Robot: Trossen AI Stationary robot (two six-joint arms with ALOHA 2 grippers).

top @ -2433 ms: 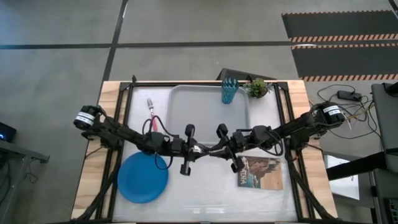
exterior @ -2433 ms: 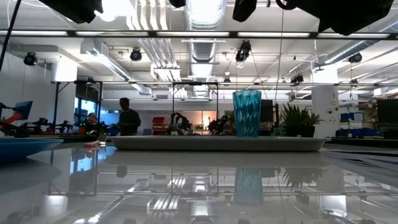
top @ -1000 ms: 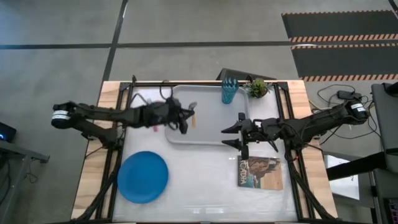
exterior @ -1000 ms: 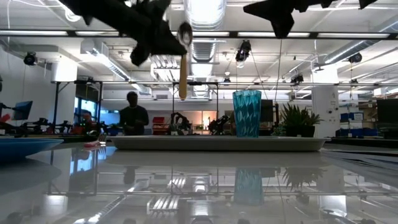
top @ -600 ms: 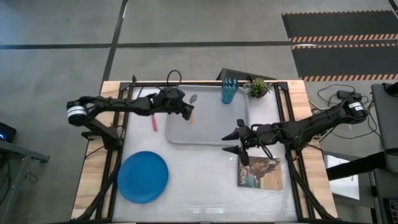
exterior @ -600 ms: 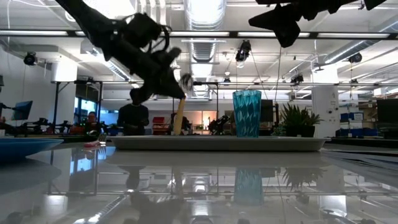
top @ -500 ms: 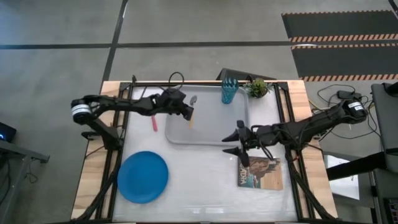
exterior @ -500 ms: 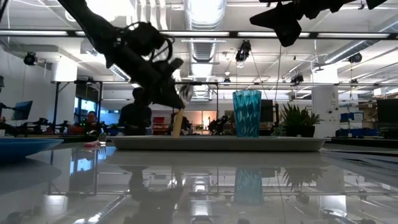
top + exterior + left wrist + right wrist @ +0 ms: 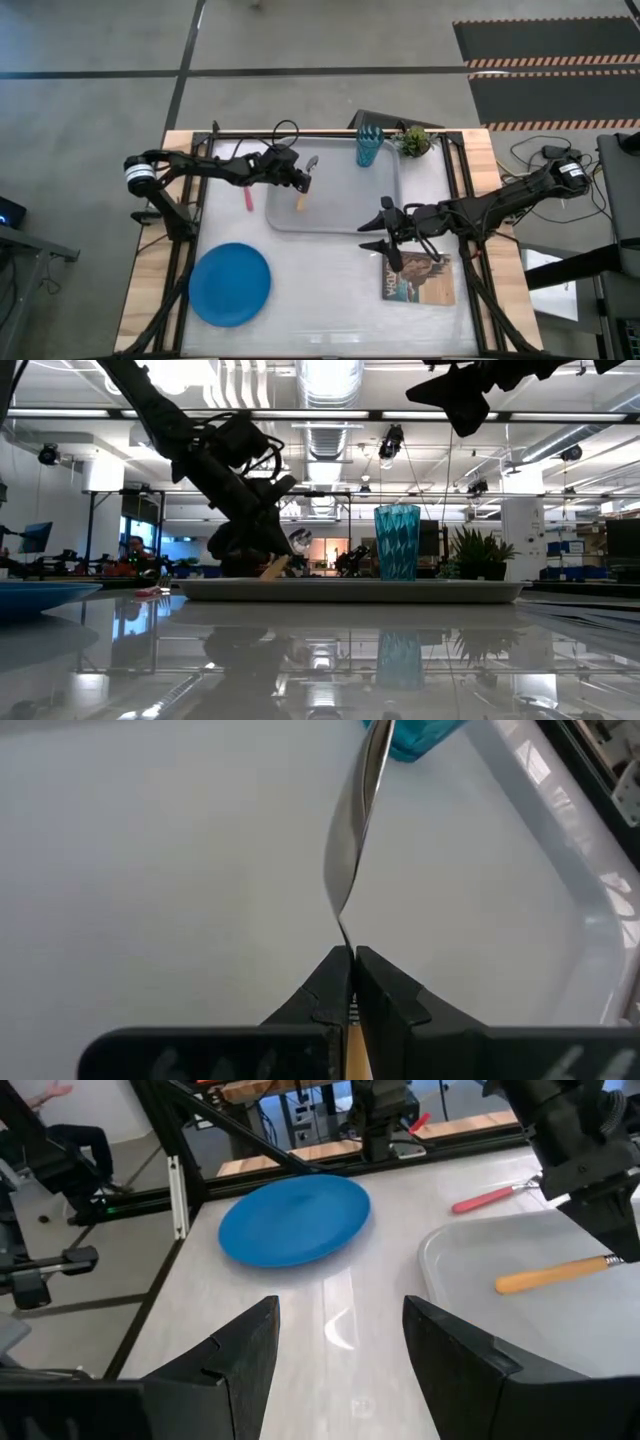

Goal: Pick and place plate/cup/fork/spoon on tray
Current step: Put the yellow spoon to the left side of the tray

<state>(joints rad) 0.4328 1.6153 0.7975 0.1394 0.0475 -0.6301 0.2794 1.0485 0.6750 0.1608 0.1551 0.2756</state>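
Note:
The light-grey tray [image 9: 340, 215] lies at the table's far middle, with the teal cup [image 9: 369, 146] standing upright in its far right corner. Above the tray's left part my left gripper [image 9: 303, 180] is shut on the orange-handled spoon [image 9: 300, 198]. The pink-handled fork [image 9: 247, 196] lies on the table left of the tray. The blue plate [image 9: 230, 284] rests flat at the near left. My right gripper [image 9: 375, 232] hovers open off the tray's near right corner, with nothing between its fingers. My left gripper pinches the spoon between its two fingers where the metal stem meets the orange handle [image 9: 348, 1012]. It comes from the table's left, slanting down. The bowl [image 9: 360, 800] sticks out beyond the fingertips. The handle's free end [image 9: 510, 1283] slopes down to the tray floor; whether it touches, I cannot tell.
A brown picture-covered book [image 9: 417, 277] lies right of centre, just under my right gripper. A small potted plant [image 9: 415, 141] stands at the far right beside the cup. Bare table stretches between the plate and the book.
My left gripper has come down over the tray's left part, moving far toward the far edge. The spoon, which hung upright high above the tray, now tilts with its handle end low at the tray floor. My right gripper has drifted slightly to the right.

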